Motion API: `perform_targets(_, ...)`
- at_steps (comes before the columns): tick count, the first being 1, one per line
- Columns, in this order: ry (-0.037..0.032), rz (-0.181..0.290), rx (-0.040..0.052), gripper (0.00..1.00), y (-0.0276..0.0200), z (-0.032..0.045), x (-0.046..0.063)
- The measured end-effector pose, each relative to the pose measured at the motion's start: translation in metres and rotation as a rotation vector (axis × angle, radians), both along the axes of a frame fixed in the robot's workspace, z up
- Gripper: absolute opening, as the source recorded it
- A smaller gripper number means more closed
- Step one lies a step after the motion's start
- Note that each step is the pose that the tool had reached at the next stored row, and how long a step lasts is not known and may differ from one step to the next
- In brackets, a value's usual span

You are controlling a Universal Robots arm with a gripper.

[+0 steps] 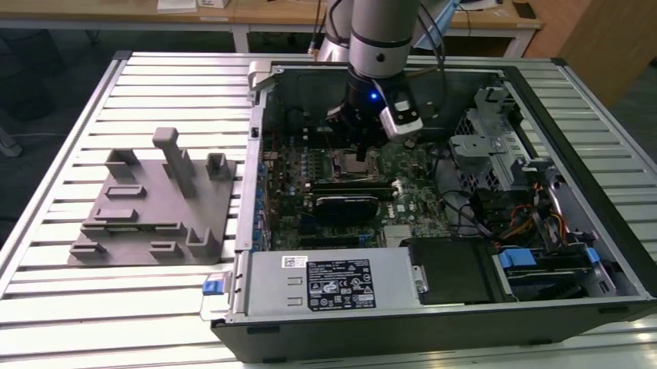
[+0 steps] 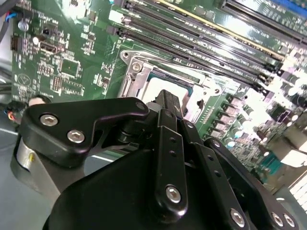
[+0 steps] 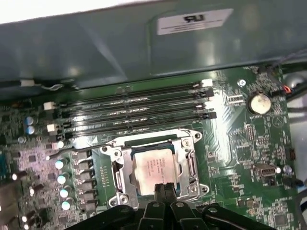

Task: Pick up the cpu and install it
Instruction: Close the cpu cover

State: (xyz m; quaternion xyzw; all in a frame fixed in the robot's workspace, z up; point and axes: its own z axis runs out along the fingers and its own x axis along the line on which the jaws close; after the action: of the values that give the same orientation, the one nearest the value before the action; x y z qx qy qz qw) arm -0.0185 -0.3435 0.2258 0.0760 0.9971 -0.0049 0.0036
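**Gripper clenched, tips at edge of seated cpu**

Nearest lens: black linkage of gripper [image 2: 168,103], screws and pivot arms up close in the second wrist view. In the first wrist view the gripper [image 3: 164,188] has both fingertips [image 3: 159,188] pressed together, no gap, nothing held betw. them. Tips sit at one edge of the cpu [image 3: 152,165]; can't tell if they touch it.

Cpu: silvery top up, lying flat inside the metal socket frame [image 3: 120,175] on the green motherboard [image 3: 240,143]. Also seen as a pale patch just past the fingertip in the second wrist view [image 2: 154,88].

Memory slots [image 3: 139,108] run parallel just beside the socket; coin battery [image 3: 259,102] well apart from it.

Ext. view: arm reaches down into the open PC case [image 1: 431,327], gripper [image 1: 355,146] low over the board near the case's far wall. Grey fixture block [image 1: 154,207] on the slatted table [image 1: 61,307], at the exterior view's left of the case.
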Motion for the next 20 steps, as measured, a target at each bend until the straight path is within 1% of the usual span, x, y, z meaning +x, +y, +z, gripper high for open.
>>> perform_targets(4,0.0000,0.059,0.0003,0.11,0.0000,-0.0001,-0.0001)
perform_targets(5,0.0000,0.099,0.0002,0.11,0.0000,-0.0001,-0.0005)
perform_targets(6,-0.0003,0.103,0.0020,0.11,-0.0001,-0.0003,-0.0011)
perform_targets(7,-0.0003,0.106,0.0059,0.11,-0.0001,-0.0006,-0.0018)
perform_targets(11,-0.0016,0.127,0.0328,0.11,-0.0001,-0.0025,-0.0039)
perform_targets(12,-0.0018,0.129,0.0341,0.11,-0.0002,-0.0028,-0.0045)
perform_targets(20,-0.0018,0.130,0.0341,0.11,-0.0003,-0.0068,-0.0099)
